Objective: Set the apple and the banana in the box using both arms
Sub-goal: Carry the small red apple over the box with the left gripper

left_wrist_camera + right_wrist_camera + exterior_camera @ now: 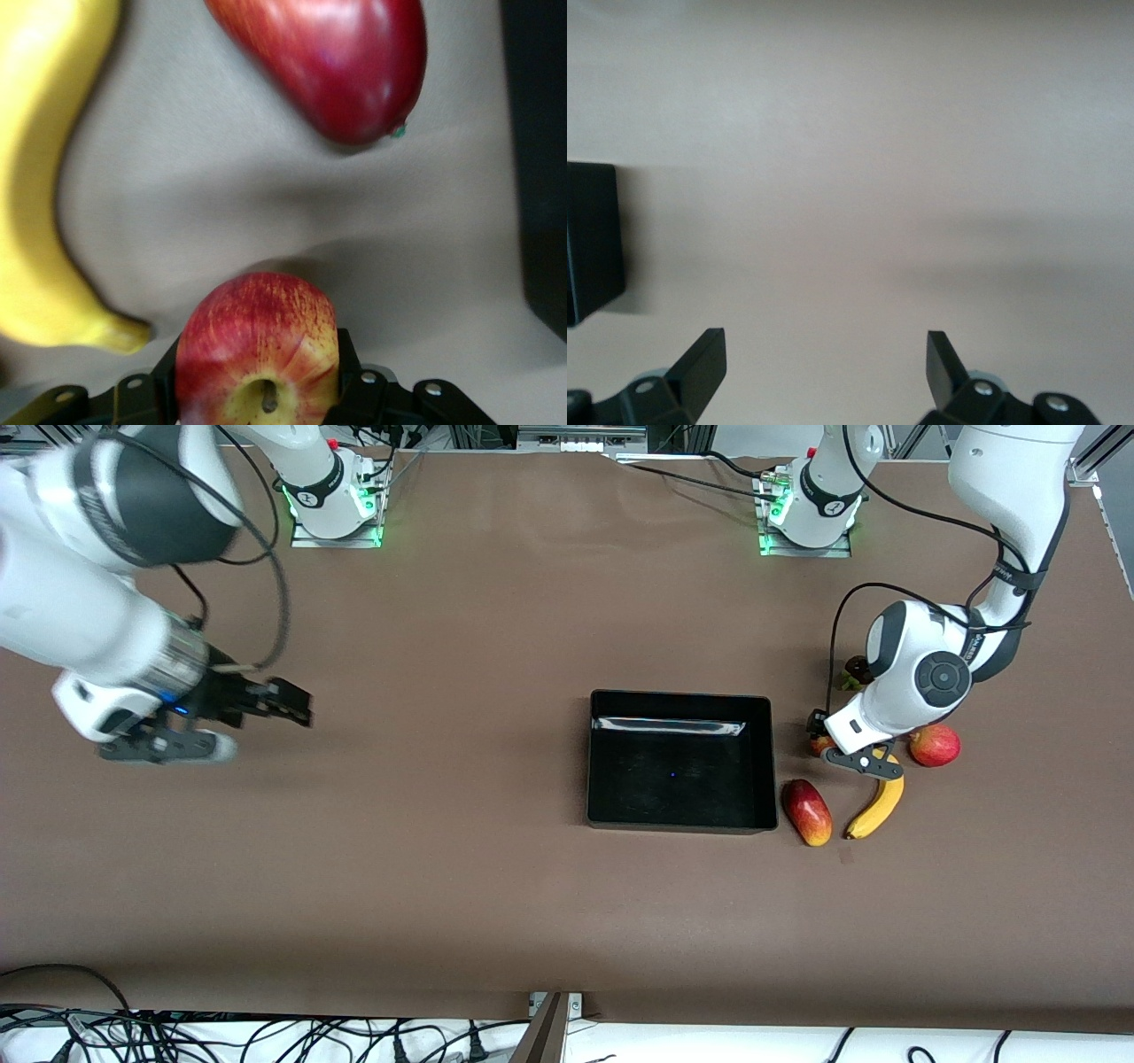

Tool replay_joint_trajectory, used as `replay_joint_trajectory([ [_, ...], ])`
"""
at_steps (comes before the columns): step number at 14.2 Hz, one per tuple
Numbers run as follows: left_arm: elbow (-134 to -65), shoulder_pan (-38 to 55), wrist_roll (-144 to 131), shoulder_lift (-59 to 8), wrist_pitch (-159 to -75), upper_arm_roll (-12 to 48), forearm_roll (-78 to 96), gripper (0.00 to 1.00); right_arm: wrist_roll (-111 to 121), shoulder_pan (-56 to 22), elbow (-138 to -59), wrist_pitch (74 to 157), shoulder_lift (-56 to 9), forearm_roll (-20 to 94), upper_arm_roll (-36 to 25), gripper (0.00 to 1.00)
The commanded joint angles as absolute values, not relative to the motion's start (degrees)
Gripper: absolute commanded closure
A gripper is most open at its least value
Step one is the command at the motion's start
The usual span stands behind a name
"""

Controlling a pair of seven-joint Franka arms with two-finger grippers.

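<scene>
My left gripper (837, 749) is shut on the small red-and-yellow apple (819, 744), low by the table, beside the black box (769, 762) toward the left arm's end. In the left wrist view the apple (257, 341) sits between the two fingers (350, 372), stem dimple facing the camera. The yellow banana (877, 802) lies on the table just nearer the front camera; it also shows in the left wrist view (35, 221). The box holds nothing. My right gripper (292, 704) is open and empty over bare table toward the right arm's end; its wrist view (826, 350) shows a corner of the box (589, 239).
An elongated red-yellow mango-like fruit (807, 812) lies between the box and the banana, also in the left wrist view (337, 62). A smooth pinkish-red round fruit (935, 745) lies beside the left gripper. A small dark object (857, 669) lies partly hidden by the left arm.
</scene>
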State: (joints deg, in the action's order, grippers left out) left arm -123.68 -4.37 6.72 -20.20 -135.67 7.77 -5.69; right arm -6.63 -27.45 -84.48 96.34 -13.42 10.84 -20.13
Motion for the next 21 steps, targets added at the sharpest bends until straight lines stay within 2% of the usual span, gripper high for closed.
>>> replay_joint_trajectory([
  [1, -112.6, -3.9, 6.5, -17.3, -117.7, 9.7, -5.5, 0.94, -3.0, -24.9, -93.0, 96.9, -6.0, 10.6, -19.3, 0.0],
  [2, -109.4, -3.9, 5.3, -17.5, -114.6, 11.1, -3.8, 0.93, -1.5, -22.9, -93.3, 96.9, -5.4, 9.7, -17.9, 0.0],
  [5, -103.5, -3.2, -4.8, -18.7, -112.3, 18.0, -1.2, 0.94, 1.1, -14.0, -93.3, 96.2, -4.2, 7.7, -10.3, 0.0],
  [8, -102.9, 0.5, -13.4, -23.3, -115.2, 20.7, -1.2, 0.93, 1.1, -6.8, -94.6, 95.7, -2.2, 5.5, -2.9, 0.0],
  [14, -105.5, 1.4, -13.7, -32.3, -127.3, 20.6, -2.3, 0.87, 0.6, -6.4, -94.7, 96.4, -1.8, 2.0, -1.6, 0.0],
  [16, -106.3, 1.3, -13.8, -33.8, -128.3, 20.5, -2.3, 0.74, 0.5, -6.4, -94.6, 97.4, -2.2, 1.1, -1.7, 0.0],
  [17, -106.4, 1.3, -14.2, -33.9, -128.3, 20.6, -2.3, 0.25, 0.4, -6.3, -94.1, 97.4, -2.2, 0.4, -1.7, 0.0],
  [18, -106.3, 1.3, -15.1, -33.8, -128.1, 20.6, -2.3, 0.0, 0.6, -6.3, -93.4, 97.0, -2.4, 0.1, -1.7, 0.0],
  [21, -105.5, 1.3, -15.6, -31.6, -126.6, 21.0, -2.2, 0.0, 0.9, -6.3, -92.6, 93.9, -2.5, -1.6, -1.7, 0.0],
])
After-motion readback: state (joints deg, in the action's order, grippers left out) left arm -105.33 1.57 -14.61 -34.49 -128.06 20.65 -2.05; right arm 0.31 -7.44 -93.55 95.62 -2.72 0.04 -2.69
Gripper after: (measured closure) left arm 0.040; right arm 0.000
